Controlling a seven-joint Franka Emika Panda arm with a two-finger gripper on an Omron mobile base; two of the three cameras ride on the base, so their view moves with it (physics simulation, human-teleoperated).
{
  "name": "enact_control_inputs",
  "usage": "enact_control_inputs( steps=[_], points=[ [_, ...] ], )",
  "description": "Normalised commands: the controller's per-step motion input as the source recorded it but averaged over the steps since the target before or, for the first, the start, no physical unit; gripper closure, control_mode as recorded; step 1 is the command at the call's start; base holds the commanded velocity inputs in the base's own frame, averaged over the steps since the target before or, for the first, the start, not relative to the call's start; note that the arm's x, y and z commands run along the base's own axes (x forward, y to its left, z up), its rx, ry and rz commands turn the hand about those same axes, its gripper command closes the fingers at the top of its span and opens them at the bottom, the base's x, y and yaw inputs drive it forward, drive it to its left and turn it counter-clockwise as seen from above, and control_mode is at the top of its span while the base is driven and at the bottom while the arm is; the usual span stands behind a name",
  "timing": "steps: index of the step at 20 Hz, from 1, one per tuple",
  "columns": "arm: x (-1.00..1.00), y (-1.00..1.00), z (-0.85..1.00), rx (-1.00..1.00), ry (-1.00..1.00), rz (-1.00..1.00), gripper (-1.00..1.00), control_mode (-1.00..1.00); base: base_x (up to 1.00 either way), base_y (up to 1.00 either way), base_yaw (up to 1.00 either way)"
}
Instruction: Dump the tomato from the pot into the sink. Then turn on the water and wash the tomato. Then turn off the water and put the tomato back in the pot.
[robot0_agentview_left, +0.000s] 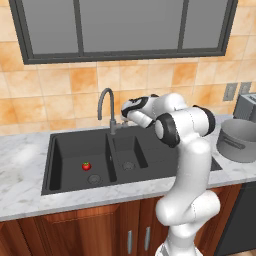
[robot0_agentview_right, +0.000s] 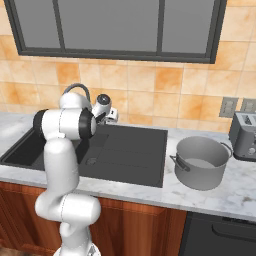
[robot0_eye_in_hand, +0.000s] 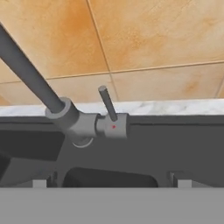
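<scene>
The tiny red tomato (robot0_agentview_left: 86, 166) lies on the floor of the wide left basin of the dark sink (robot0_agentview_left: 65, 145), close to the drain. The grey pot (robot0_agentview_left: 239, 141) (robot0_agentview_right: 200, 162) stands upright on the counter to the right of the sink (robot0_agentview_right: 135, 150). My gripper (robot0_agentview_left: 121, 123) (robot0_agentview_right: 110, 117) (robot0_eye_in_hand: 111, 183) is open just in front of the base of the faucet (robot0_agentview_left: 104, 101) (robot0_eye_in_hand: 70, 119), facing its small lever handle (robot0_eye_in_hand: 107, 103), which stands up and slightly tilted. Nothing is between the fingertips (robot0_eye_in_hand: 39, 183). No water shows at the spout.
A grey toaster (robot0_agentview_left: 245, 107) (robot0_agentview_right: 244, 135) stands against the tiled wall behind the pot, under a wall outlet (robot0_agentview_right: 228, 107). The smaller right basin (robot0_agentview_left: 129, 152) has its own drain. A window frame runs above the tiles.
</scene>
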Motion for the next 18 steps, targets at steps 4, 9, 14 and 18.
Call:
enact_control_inputs(
  steps=[4, 9, 14, 18],
  points=[
    [0.26, 0.07, -0.06, 0.0, -0.02, 0.0, -1.0, -1.0, 0.0, 0.0, 0.0],
    [0.3, 0.05, -0.13, 0.0, 0.0, 0.0, -1.0, -1.0, 0.0, 0.0, 0.0],
    [0.38, 0.06, -0.15, 0.0, 0.0, 0.0, -1.0, -1.0, 0.0, 0.0, 0.0],
    [0.36, 0.07, -0.14, 0.0, 0.0, 0.0, -1.0, -1.0, 0.0, 0.0, 0.0]
  ],
)
